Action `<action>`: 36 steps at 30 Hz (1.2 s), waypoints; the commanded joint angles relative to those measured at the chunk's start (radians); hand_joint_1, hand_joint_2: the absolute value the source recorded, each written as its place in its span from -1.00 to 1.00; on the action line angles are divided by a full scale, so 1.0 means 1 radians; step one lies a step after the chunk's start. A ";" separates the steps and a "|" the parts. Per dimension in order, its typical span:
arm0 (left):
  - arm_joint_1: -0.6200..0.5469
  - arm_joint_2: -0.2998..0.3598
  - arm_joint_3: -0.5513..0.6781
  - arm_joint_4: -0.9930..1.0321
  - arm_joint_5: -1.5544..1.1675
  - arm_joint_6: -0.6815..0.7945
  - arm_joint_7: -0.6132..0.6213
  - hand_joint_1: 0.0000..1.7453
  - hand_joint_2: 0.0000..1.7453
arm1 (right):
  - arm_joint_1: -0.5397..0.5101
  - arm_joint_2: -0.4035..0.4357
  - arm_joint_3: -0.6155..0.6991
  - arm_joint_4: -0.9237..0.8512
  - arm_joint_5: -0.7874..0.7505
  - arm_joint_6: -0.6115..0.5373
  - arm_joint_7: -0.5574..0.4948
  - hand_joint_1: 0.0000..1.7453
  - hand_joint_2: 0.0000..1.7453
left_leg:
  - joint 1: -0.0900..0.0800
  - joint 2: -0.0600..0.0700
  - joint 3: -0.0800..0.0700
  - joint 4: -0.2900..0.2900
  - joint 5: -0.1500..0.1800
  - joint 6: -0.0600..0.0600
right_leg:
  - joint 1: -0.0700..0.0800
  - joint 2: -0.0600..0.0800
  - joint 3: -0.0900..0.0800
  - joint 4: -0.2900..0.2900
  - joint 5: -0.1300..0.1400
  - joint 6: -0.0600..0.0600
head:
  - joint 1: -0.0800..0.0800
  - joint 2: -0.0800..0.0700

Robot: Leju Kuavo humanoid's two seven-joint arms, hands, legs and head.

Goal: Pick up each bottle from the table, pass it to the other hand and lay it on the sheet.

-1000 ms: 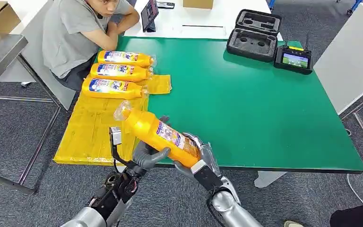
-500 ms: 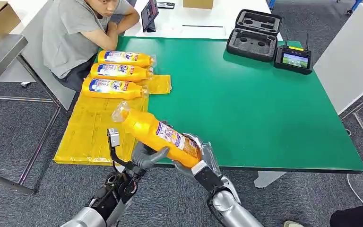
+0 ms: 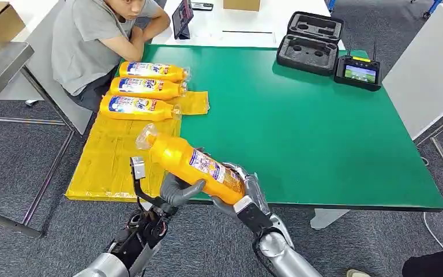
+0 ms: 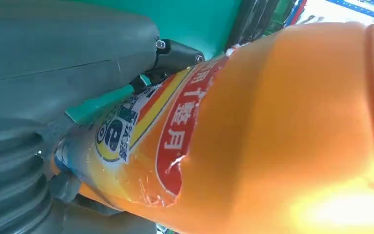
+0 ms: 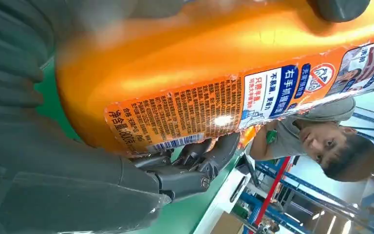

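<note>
An orange bottle point(image 3: 193, 164) with a clear cap hangs tilted over the green table's point(image 3: 300, 133) near edge, cap pointing toward the yellow sheet point(image 3: 107, 167). My right hand point(image 3: 247, 189) grips its base and my left hand point(image 3: 176, 191) wraps its middle from below. In the left wrist view the left hand point(image 4: 53, 73) lies against the bottle point(image 4: 272, 146). The right wrist view has the right hand point(image 5: 53, 170) curled around the bottle point(image 5: 199, 63). Three more orange bottles point(image 3: 144, 88) lie side by side on the sheet's far end.
A person point(image 3: 95, 37) sits at the table's far left corner, beside the sheet. A black foam case point(image 3: 310, 43) and a controller with a screen point(image 3: 357, 72) stand at the far right. A tablet point(image 3: 181, 17) leans on the white table behind.
Both hands have held the bottle nearly still, its cap end staying over the sheet.
</note>
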 commanded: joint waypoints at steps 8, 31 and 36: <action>-0.045 0.027 -0.016 0.040 -0.001 -0.012 0.002 1.00 1.00 | -0.035 -0.007 -0.011 0.030 -0.003 0.005 0.006 0.78 1.00 | 0.000 0.001 0.001 0.000 -0.001 -0.001 | 0.000 0.001 0.001 0.000 0.000 -0.001 | 0.000 0.000; -0.036 0.071 -0.006 -0.034 -0.119 0.159 -0.084 1.00 1.00 | -0.047 0.019 -0.049 0.075 -0.003 -0.005 0.006 -1.00 1.00 | 0.001 0.002 0.002 0.002 -0.002 -0.002 | 0.001 0.002 0.001 0.001 -0.001 -0.002 | 0.000 0.000; -0.033 0.072 -0.002 -0.044 -0.126 0.162 -0.088 1.00 1.00 | -0.053 0.022 -0.050 0.083 -0.003 -0.003 0.006 -1.00 1.00 | 0.001 0.003 0.002 0.002 -0.002 -0.002 | 0.001 0.002 0.002 0.001 -0.001 -0.002 | 0.000 0.000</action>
